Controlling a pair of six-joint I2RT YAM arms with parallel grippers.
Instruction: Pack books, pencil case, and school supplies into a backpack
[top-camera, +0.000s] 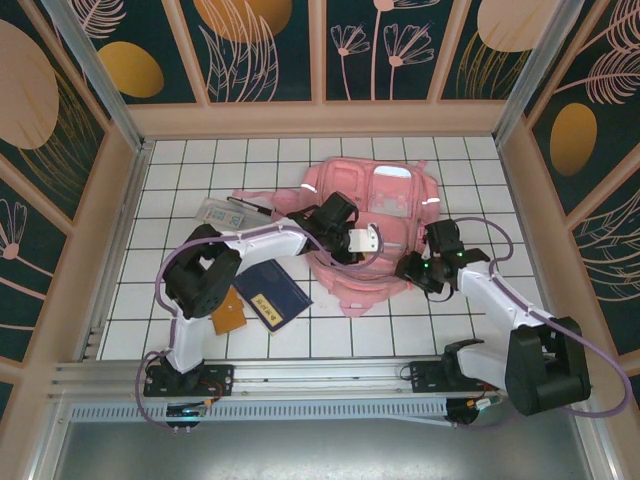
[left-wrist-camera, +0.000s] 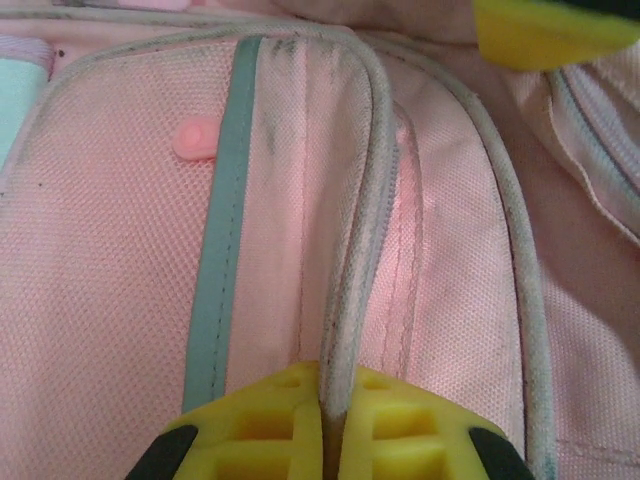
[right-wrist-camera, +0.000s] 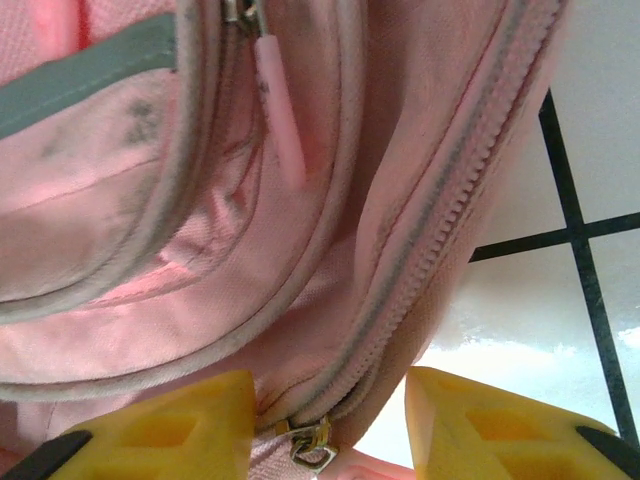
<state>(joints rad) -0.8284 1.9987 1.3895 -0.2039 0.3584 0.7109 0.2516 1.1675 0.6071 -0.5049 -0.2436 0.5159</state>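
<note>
The pink backpack (top-camera: 395, 212) lies mid-table. My left gripper (top-camera: 374, 243) is over its front, and in the left wrist view it (left-wrist-camera: 332, 385) is shut on the backpack's (left-wrist-camera: 100, 250) grey-white piped edge (left-wrist-camera: 365, 220). My right gripper (top-camera: 407, 268) is at the bag's near right side. In the right wrist view it (right-wrist-camera: 330, 400) is open astride the zip edge of the backpack (right-wrist-camera: 200, 250), with a metal zip slider (right-wrist-camera: 312, 452) between the jaws. The navy book (top-camera: 272, 293) and orange notebook (top-camera: 228, 312) lie front left. The clear pencil case (top-camera: 214, 213) and dark pens (top-camera: 250, 207) lie back left.
White tiled table (top-camera: 470, 320) with wooden walls on three sides and a metal rail (top-camera: 300, 375) along the near edge. A pink strap (top-camera: 252, 196) trails left of the bag towards the pens. Bare tiles (right-wrist-camera: 590, 120) show right of the backpack.
</note>
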